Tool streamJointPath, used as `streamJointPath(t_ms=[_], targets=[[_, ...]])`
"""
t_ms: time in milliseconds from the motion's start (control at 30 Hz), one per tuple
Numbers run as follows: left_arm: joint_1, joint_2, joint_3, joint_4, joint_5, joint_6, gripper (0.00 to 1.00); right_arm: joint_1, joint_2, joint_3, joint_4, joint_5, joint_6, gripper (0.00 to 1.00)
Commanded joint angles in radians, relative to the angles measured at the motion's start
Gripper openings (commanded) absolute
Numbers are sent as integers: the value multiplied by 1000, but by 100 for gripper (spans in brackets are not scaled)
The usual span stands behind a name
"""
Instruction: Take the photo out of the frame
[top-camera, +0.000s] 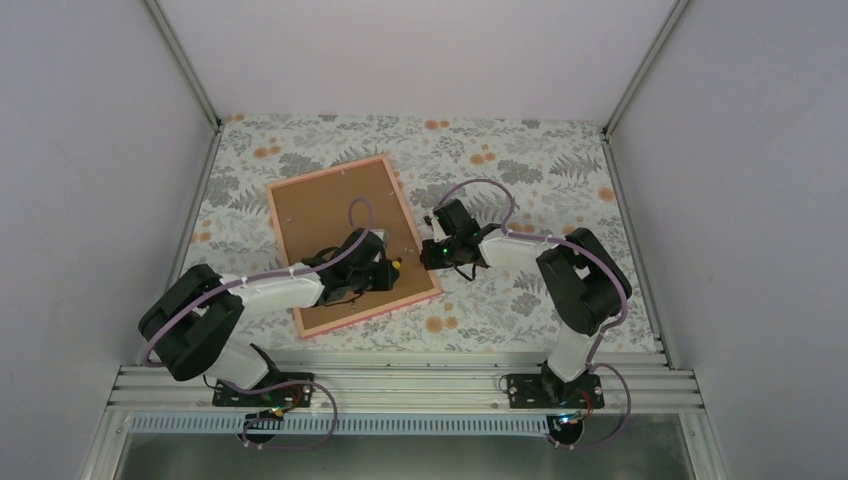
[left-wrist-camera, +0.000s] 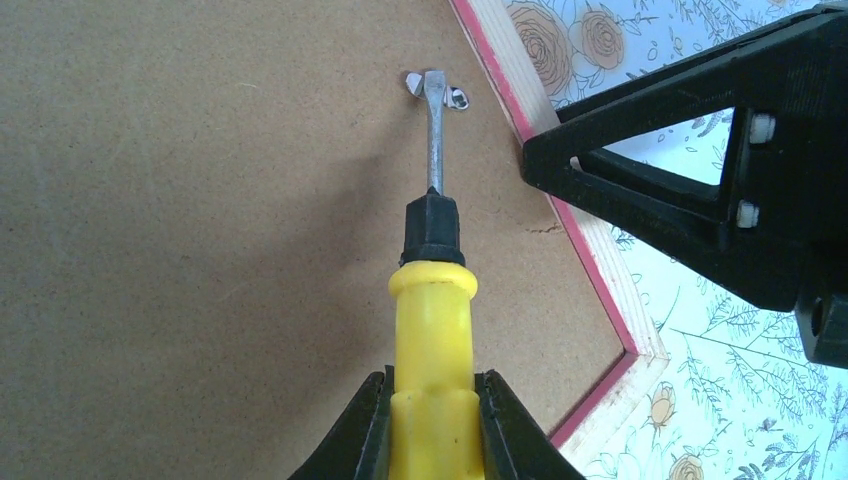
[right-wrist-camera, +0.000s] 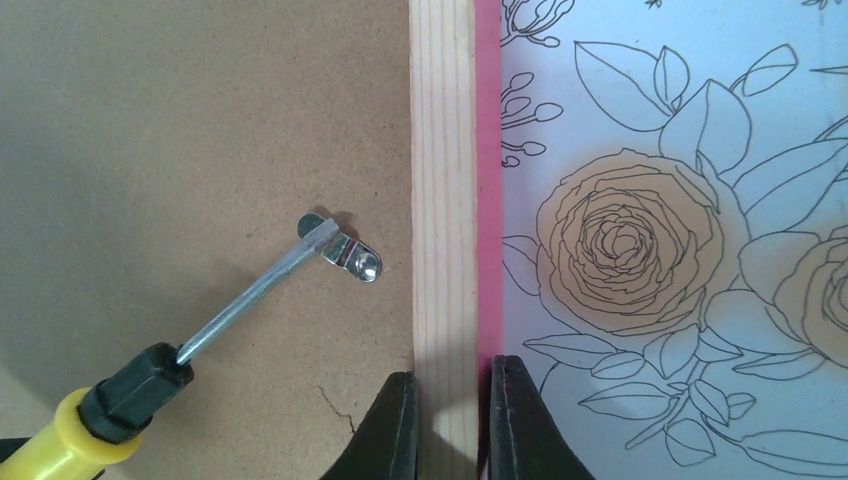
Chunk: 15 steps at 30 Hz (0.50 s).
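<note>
Although the photo itself shows in none of my views, I judge it to be sandwiched under the brown backing board (top-camera: 325, 210) of the frame (top-camera: 331, 171). In the overhead view the frame lies face down on the flowered cloth (top-camera: 520, 150) of the bench, a little left of centre; the left fingers (top-camera: 388, 270) hang over its near right part and the right fingers (top-camera: 432, 252) meet its right edge. From the left wrist, my left fingers (left-wrist-camera: 365, 430) are closed narrow on the yellow handle of a screwdriver (left-wrist-camera: 433, 330), and its flat tip rests on a small metal clip (left-wrist-camera: 457, 97) just inside the wooden rail (left-wrist-camera: 612, 280). From the right wrist, the right fingers (right-wrist-camera: 400, 430) are pinched shut across that rail (right-wrist-camera: 440, 200), one on the board side and one on the cloth side, with the clip (right-wrist-camera: 350, 255) and the screwdriver tip just beside it. I expect the frame to be light and ready to slide on the cloth, so that pinch matters. The clip looks thin and springy and should be turned gently, not pried. The board should lift stiff and flat from one edge. The photo will likely be light, floppy and easy to crease or smudge, so I would take it by its border near a corner.
</note>
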Motion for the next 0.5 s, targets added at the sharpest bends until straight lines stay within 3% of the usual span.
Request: streamJointPath(t_ms=[0, 467], targets=[[-7, -19, -19, -69, 29, 7, 2, 18, 0, -26, -66, -27, 6, 4], [-8, -109, -31, -100, 7, -6, 2, 18, -12, -29, -79, -12, 6, 4]])
